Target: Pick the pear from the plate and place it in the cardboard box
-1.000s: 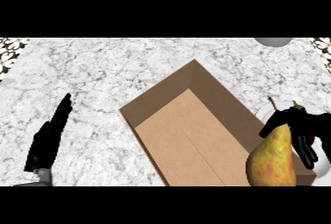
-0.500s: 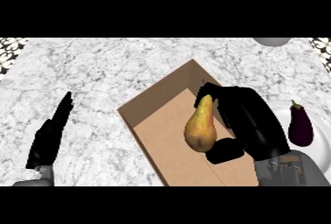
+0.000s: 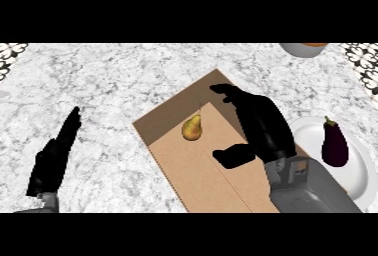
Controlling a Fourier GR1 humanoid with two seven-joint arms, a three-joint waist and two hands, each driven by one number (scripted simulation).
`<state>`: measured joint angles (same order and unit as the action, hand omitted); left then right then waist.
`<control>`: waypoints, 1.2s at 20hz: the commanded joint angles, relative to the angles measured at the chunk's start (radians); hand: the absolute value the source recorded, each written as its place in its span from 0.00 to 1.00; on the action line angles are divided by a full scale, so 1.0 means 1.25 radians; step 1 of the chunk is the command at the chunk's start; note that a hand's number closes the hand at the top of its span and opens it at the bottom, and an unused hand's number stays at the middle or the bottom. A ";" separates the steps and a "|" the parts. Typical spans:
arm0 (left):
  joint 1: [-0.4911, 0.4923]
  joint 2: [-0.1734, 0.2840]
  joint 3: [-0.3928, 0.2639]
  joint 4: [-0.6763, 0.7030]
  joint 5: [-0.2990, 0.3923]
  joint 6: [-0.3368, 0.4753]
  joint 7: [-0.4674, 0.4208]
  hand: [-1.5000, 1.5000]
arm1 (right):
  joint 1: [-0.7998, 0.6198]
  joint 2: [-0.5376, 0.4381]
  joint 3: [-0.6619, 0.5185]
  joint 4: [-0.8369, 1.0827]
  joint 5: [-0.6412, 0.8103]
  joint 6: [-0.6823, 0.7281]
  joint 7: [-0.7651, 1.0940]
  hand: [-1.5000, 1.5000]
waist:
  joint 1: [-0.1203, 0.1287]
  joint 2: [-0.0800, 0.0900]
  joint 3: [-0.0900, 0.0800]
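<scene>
Right black hand (image 3: 255,125), spread above the open brown cardboard box (image 3: 177,165), thumb and fingers apart and grasping nothing; it enters from the lower right on its grey forearm (image 3: 310,192). Left black hand (image 3: 55,155), resting at the lower left of the white marbled counter (image 3: 111,85), fingers straight, well apart from the box.

Small yellow-brown pear (image 3: 193,127) lies on the box floor, just left of the right hand, between the extended fingers and the thumb but apparently touching neither. Its long axis runs roughly up and down the view, stem toward the far side. The right hand is by far the nearer of the two.

White round plate (image 3: 354,175), at the right edge beside the box, carries only a dark purple eggplant (image 3: 334,144). Farther off, a grey bowl (image 3: 301,49) shows at the top edge.

Compared with half a second earlier, the pear has left the fingers, which then curled round it, and now sits lower inside the box; the hand has opened. Placement appears complete; what seems to remain is withdrawing the hand clear of the box.
</scene>
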<state>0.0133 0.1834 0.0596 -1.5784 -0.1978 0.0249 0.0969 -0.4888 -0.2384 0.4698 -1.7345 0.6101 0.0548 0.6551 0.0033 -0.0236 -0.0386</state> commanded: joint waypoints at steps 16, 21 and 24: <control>-0.006 -0.004 0.010 0.023 -0.004 0.006 -0.002 0.50 | 0.131 0.033 -0.370 -0.088 -0.342 -0.278 -0.159 0.00 | -0.015 0.020 0.033; -0.001 0.014 0.029 0.007 0.014 -0.010 -0.009 0.50 | 0.147 -0.089 -0.590 -0.085 -0.502 -0.196 -0.169 0.00 | -0.016 0.017 0.033; 0.000 0.008 0.027 0.011 0.016 -0.012 -0.022 0.50 | 0.194 -0.126 -0.691 -0.017 -0.616 -0.115 -0.290 0.00 | -0.010 0.019 0.032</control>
<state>0.0233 0.1772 0.0744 -1.5641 -0.1970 0.0283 0.0769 -0.2939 -0.3302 -0.2302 -1.8159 -0.0041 -0.1791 0.3970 -0.0140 -0.0063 -0.0091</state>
